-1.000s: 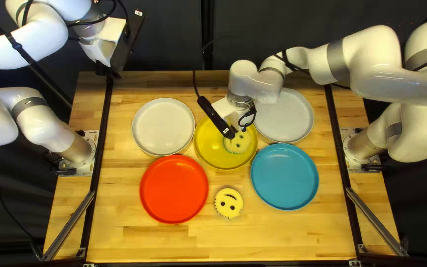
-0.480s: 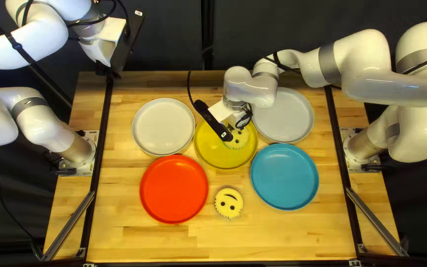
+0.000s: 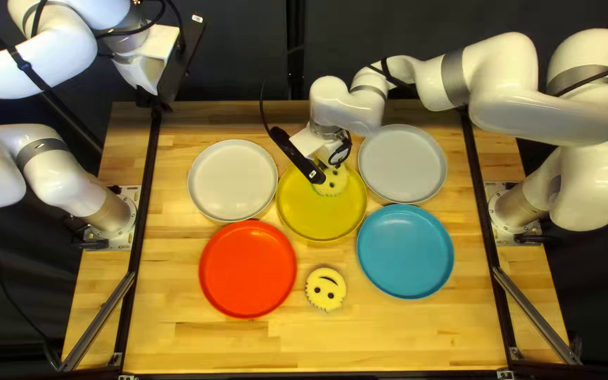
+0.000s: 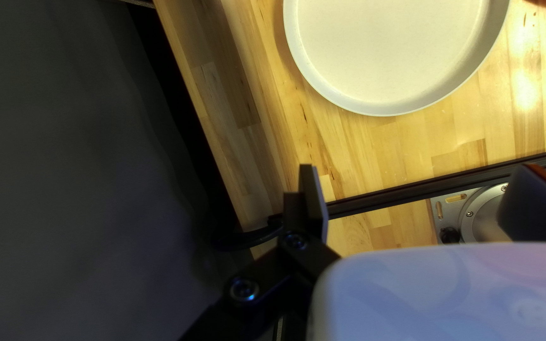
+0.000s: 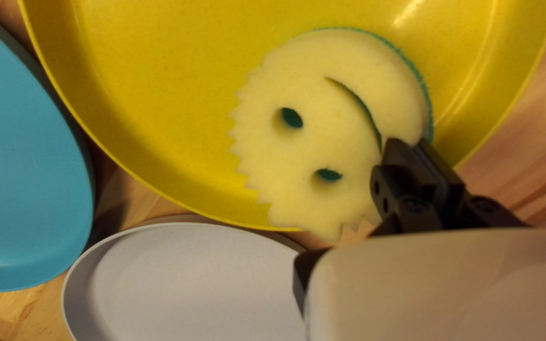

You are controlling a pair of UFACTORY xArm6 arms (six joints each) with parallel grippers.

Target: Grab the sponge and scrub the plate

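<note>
Sponge (image 5: 323, 139) farther back, smile (image 5: 363, 103) wrist-only

Between the jaws of the black right gripper (image 3: 333, 167), the sponge (image 5: 311, 139) is pale yellow, green along its edge, patterned with a face. Under it, the plate (image 5: 159, 76) is yellow; beside those jaws, one plate (image 3: 402, 163) is light grey. Farther off, others are blue (image 3: 405, 251) and red (image 3: 248, 269). Ahead of the black left gripper (image 4: 424, 196), another plate (image 4: 387, 50) is off-white, the table (image 4: 342, 145) tan with brown streaks.

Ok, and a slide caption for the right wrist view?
Right arm's jaws pinching a smiley sponge over a yellow plate, a blue plate and grey plate nearby.
</note>
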